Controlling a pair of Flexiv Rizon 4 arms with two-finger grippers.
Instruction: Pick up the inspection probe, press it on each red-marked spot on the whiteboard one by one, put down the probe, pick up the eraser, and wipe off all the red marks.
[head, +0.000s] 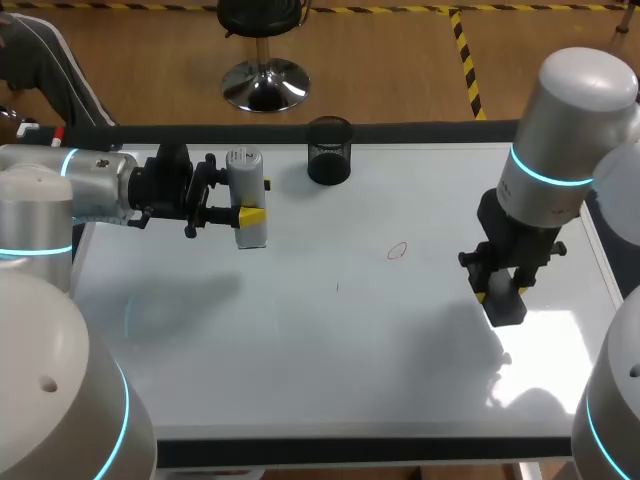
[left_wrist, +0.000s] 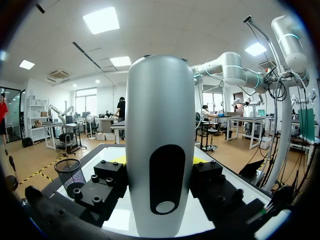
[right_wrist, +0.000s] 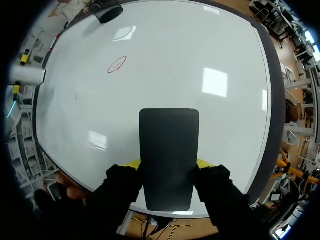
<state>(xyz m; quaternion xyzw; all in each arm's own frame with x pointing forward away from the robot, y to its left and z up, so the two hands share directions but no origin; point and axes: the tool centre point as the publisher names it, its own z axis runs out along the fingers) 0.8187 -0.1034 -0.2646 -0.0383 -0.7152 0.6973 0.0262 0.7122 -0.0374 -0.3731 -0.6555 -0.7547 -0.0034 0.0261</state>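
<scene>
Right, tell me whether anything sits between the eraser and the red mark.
Nothing visible does. Only bare whiteboard lies between the eraser, held in the right gripper, and the red mark. The black cup stands off that line, near the far edge.

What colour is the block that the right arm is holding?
Black. The eraser shows best in the right wrist view.

Rounded silver-grey arms bear glowing cyan rings, black wrists and yellow-tipped fingers.

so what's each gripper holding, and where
The left gripper clamps the silver-grey cylindrical probe by its lower half; the right gripper clamps the black rectangular eraser by its near end.
</scene>
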